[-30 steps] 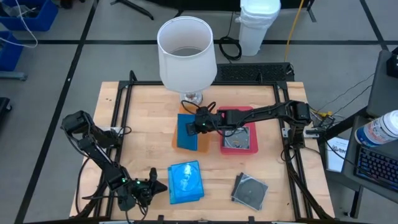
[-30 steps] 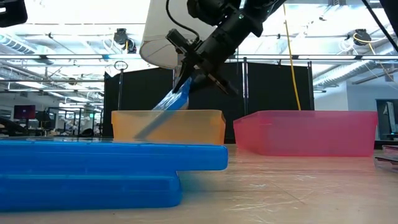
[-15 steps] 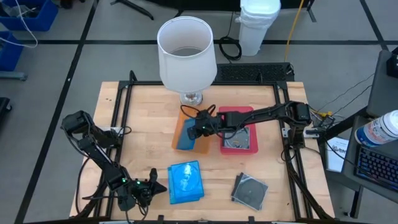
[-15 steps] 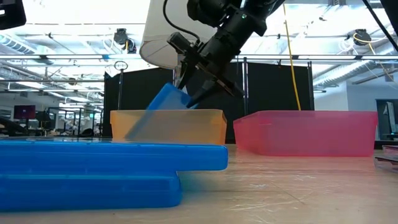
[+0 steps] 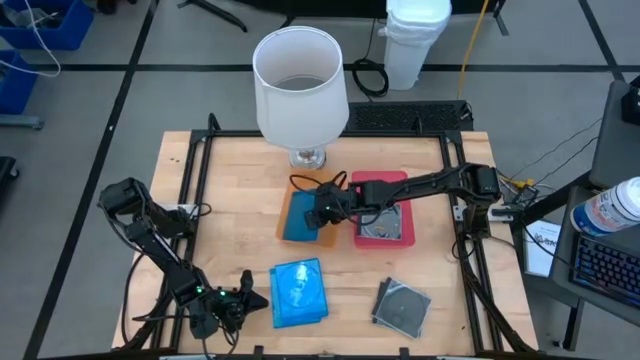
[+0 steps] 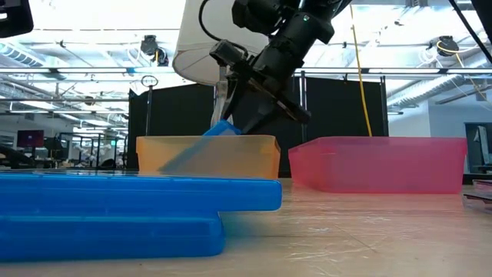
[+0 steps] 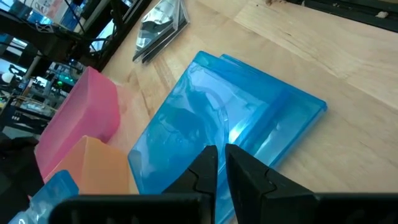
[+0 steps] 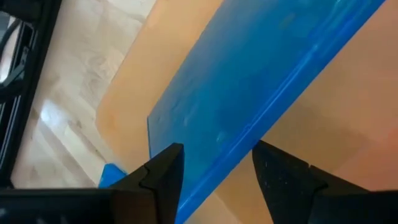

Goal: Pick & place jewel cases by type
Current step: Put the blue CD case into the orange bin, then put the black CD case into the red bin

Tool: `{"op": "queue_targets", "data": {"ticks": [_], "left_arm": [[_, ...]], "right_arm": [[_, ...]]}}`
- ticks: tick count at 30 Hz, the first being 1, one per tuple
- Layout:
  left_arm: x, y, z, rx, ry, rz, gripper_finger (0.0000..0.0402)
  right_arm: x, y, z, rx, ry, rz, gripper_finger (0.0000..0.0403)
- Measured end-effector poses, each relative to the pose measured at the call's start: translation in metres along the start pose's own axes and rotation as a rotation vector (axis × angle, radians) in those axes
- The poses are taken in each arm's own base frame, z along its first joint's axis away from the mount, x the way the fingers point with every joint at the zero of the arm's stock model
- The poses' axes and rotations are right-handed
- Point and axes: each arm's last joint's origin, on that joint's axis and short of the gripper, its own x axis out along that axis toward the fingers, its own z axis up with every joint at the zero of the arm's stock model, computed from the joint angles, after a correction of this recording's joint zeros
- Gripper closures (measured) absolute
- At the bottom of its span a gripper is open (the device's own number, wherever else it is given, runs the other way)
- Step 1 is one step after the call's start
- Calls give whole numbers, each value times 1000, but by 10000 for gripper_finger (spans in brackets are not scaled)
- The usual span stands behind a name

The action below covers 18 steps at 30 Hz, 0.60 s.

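Right hand (image 5: 318, 208), reached out over the middle of the bench (image 5: 230, 180), hangs above the translucent orange rectangular tray (image 5: 290, 236) with its two dark fingers (image 8: 163, 174) spread apart. Between them, though seemingly no longer pinched, a translucent bright blue square plastic jewel case (image 6: 217, 130) leans tilted into that tray, one edge down inside and the upper edge poking just over the rim in the low view. I judge the release to be under way or just made, and the case to be settling against the tray's wall.

Clock-face, from above: the orange tray lies just off centre toward 9 o'clock, with a translucent red rectangular tray (image 5: 402, 181) touching or just beside it toward 3 o'clock. The red tray holds at least one clear grey case showing a silvery disc (image 5: 381, 225). Toward 6 o'clock, near the bench's front edge, a stack of blue cases (image 5: 299, 291) lies flat, one slightly offset on another, and toward 5 o'clock a small pile of clear grey cases (image 5: 402, 305) sits well apart from the trays.

Left hand (image 5: 233, 307) waits at 7 o'clock beside the blue stack, fingers nearly together and holding nothing.

So sorting looks partly done: both trays have something in them, while both front piles remain to be moved.
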Motion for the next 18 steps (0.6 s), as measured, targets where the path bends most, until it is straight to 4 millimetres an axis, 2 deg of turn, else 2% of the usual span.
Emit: {"op": "queue_targets", "data": {"ticks": [8,15,18], "left_arm": [[0,0,0,-9,0,0,360],[1,1,-2,1,17,10,360],[2,2,-4,-4,33,12,360]], "right_arm": [[-10,1,0,10,11,0,222],[-40,8,3,-17,-17,51,222],[-54,18,-5,-141,-40,99,222]]}}
